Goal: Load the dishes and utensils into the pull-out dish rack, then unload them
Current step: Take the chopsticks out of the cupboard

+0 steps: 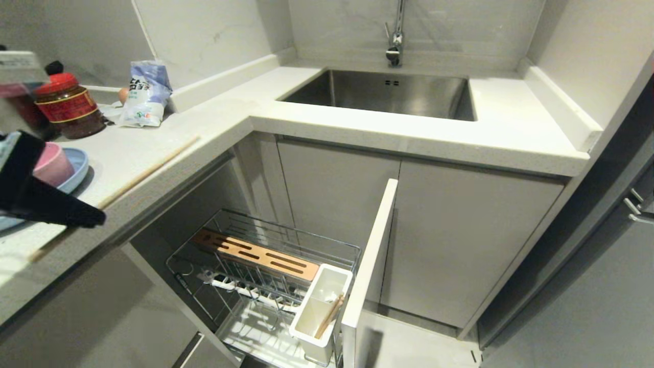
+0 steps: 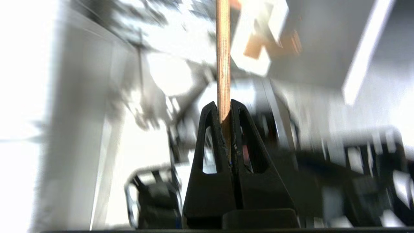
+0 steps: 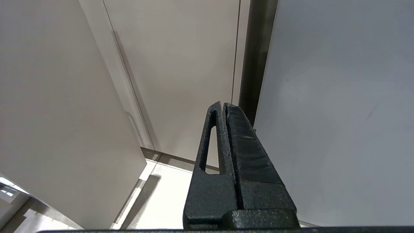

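Chopstick (image 2: 223,58) pinched partway along by the left gripper (image 2: 225,106), over the surface to the left of the rack.

Left gripper is clamped shut on one wooden chopstick, most of its length sticking out on one side of the tips; in the head view that gripper (image 1: 84,217) hangs over the surface (image 1: 153,138) edge. One chopstick (image 1: 329,316) already leans in the white utensil cup (image 1: 319,312) of the pull-out dish rack (image 1: 265,276); the pink bowl (image 1: 51,164) sits on the blue plate (image 1: 79,163) on the surface. Such a grip could let the stick pivot or slip, so it might miss the narrow cup, catch a wire, or fall through. Right gripper (image 3: 224,106) is closed on nothing, parked by the cabinet doors.
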Robot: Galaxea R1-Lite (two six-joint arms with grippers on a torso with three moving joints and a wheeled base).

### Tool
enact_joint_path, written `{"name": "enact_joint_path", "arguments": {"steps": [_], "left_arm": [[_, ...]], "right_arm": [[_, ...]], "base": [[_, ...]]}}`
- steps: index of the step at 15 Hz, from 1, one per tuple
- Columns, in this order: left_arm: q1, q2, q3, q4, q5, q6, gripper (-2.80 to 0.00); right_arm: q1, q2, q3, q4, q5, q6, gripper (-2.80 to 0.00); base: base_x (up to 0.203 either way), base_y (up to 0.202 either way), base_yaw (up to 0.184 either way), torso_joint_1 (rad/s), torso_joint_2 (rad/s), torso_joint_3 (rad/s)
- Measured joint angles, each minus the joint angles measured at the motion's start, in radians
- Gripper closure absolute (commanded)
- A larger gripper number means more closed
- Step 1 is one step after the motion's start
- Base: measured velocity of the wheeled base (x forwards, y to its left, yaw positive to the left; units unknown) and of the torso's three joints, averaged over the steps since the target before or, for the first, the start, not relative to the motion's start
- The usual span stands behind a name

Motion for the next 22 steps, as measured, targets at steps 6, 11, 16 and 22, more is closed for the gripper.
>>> {"name": "enact_joint_path", "arguments": {"steps": [6,11,16,22], "left_arm": [[0.251,-0.099,0.000,-0.083,0.265,0.003,0.00],[0.548,-0.116,0.012,-0.038,0.364,0.068,0.00],[0.706,-0.065,0.041,-0.040,0.364,0.159,0.00],[0.719,0.032,0.074,-0.114,0.364,0.181,0.00]], "right_arm": [[0.000,0.000,0.000,0.000,0.000,0.000,0.00],[0.000,0.000,0.000,0.000,0.000,0.000,0.00],[0.000,0.000,0.000,0.000,0.000,0.000,0.00],[0.000,0.000,0.000,0.000,0.000,0.000,0.00]], "base": [[0.000,0.000,0.000,0.000,0.00,0.000],[0.000,0.000,0.000,0.000,0.00,0.000],[0.000,0.000,0.000,0.000,0.00,0.000],[0.000,0.000,0.000,0.000,0.00,0.000]]}}
